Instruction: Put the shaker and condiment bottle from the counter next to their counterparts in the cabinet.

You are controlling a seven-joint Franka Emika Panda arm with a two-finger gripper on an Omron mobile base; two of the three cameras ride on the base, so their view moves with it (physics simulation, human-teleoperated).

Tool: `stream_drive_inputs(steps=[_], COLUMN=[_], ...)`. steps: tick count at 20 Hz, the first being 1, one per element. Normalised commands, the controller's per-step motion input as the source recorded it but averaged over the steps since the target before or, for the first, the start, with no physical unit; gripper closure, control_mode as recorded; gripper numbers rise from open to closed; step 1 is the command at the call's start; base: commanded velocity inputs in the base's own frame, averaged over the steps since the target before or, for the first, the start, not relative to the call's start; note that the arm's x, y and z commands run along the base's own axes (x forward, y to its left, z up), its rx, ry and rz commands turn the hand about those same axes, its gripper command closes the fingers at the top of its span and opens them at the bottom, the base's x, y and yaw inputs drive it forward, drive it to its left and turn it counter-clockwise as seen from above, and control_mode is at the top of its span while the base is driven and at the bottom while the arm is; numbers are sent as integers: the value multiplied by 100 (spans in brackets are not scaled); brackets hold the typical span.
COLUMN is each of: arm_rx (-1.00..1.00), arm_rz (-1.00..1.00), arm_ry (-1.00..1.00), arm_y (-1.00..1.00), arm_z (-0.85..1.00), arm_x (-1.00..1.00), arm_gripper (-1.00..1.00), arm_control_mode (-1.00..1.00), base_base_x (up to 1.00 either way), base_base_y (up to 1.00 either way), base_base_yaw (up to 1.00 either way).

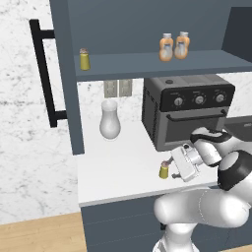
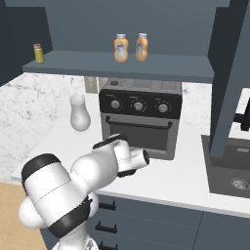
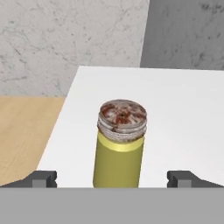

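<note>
With our hand (image 3: 112, 177) spread wide around the upright shaker (image 3: 120, 144) near the table's (image 1: 118, 162) front edge and gripping nothing, we judge an off-centre close could tip it floorward.

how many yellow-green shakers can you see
2: one shaker stands on the counter between the open fingers; the other shaker is on the cabinet shelf's left end.

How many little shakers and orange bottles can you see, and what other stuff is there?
Shakers: 2, one on the shelf, one on the counter
Orange bottles: 2, both on the shelf
White vase: 1
Toaster oven: 1
Total: 6
</note>
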Motion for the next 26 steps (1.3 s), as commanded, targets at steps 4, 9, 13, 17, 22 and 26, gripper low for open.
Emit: stream_drive_inputs(steps=[4,9,13,17,22,26], arm_rx=[0,0,0,0,0,-1], arm_rz=[-2,-6,-6,-8,-6,-4], arm_ry=[0,0,0,0,0,3], arm_y=[0,5,14,33,29,24], arm_z=[0,0,0,0,0,-2], arm_x=[-11,-15,-5,0,0,0], arm_gripper=[-100,-100,-100,-100,-100,100], arm_control_mode=[-100,-100,-100,-100,-100,-100], base_base_x=[0,0,0,0,0,0], base_base_y=[0,0,0,0,0,0], base_base_yaw=[0,0,0,0,0,0])
